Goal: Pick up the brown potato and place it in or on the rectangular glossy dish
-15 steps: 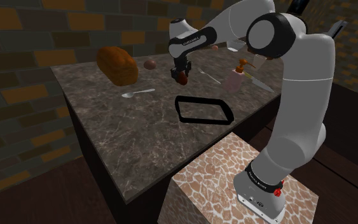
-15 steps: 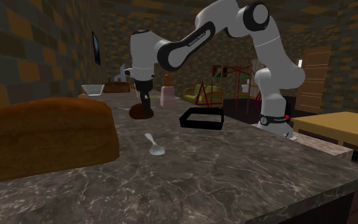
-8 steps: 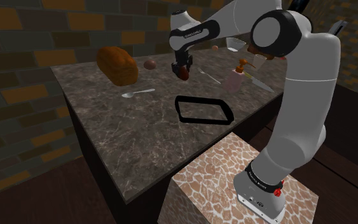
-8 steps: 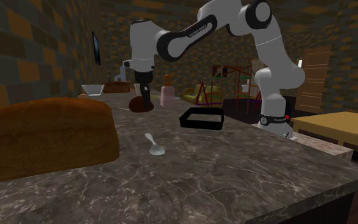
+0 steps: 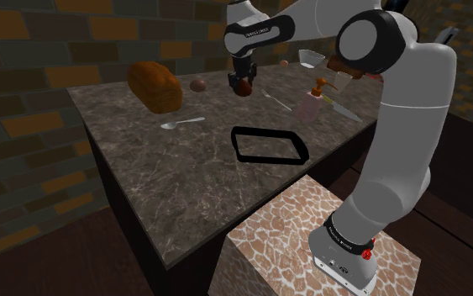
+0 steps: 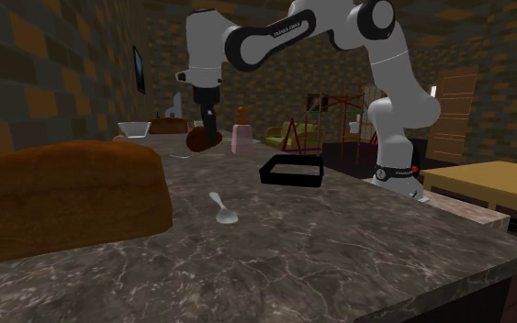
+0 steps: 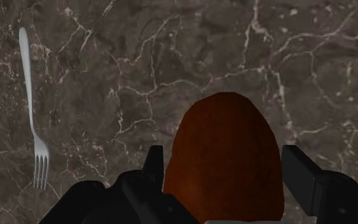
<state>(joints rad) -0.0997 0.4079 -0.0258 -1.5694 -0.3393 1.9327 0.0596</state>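
The reddish-brown potato [image 7: 225, 159] sits clasped between my black fingers [image 7: 153, 162]. My gripper [image 5: 242, 81] is shut on the potato [image 5: 243, 87] and holds it well above the marble counter, toward its far side. In the second exterior view, the gripper [image 6: 207, 131] hangs with the potato [image 6: 200, 139] above the countertop. The rectangular glossy dish [image 5: 268, 145] is black and lies on the counter nearer the stand, apart from the gripper; the dish [image 6: 293, 171] holds nothing.
A bread loaf [image 5: 155, 85], a spoon [image 5: 182, 123] and a small brown ball [image 5: 197, 84] lie toward the shoulder view's left. A pink soap bottle [image 5: 310, 103], a bowl [image 5: 312, 57] and a knife [image 5: 341, 108] stand at the right. A fork [image 7: 34, 114] lies below the gripper.
The gripper has risen steadily with the potato in it, from just above the counter to well clear of it. Nothing else moved.
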